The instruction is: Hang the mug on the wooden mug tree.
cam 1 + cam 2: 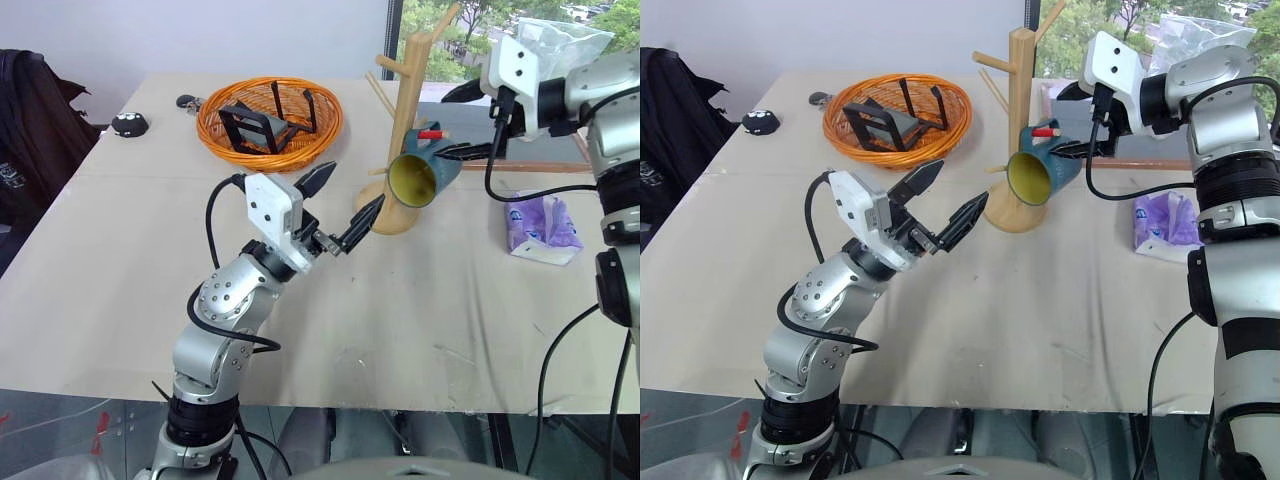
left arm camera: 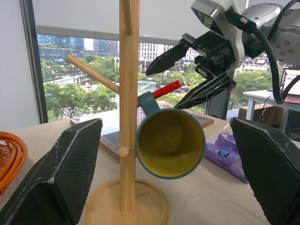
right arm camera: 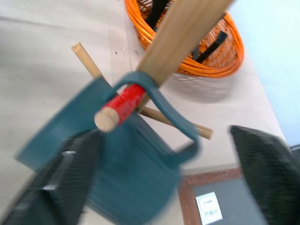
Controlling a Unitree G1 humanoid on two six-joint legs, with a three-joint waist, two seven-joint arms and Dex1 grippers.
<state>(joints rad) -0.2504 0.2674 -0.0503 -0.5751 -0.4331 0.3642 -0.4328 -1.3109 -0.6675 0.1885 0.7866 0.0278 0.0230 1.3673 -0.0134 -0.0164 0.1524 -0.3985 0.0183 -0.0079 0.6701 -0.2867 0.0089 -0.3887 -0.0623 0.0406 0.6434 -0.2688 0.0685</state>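
Beige rectangular table [image 1: 330, 300] carries: pale wooden mug tree [image 1: 405, 140] on round base, orange woven wire basket [image 1: 268, 122], purple tissue packet [image 1: 542, 228], small black object [image 1: 130, 124] near far left corner.

Teal mug [image 1: 432, 172] with yellow inside; pale wooden mug tree [image 1: 407, 120] with one red-tipped peg; orange basket [image 1: 270, 122]

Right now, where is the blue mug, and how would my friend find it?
Look at the wooden mug tree standing on the table beside the orange basket. The mug hangs by its handle on a red-tipped peg. It is teal outside, yellow inside, and the only cup there.
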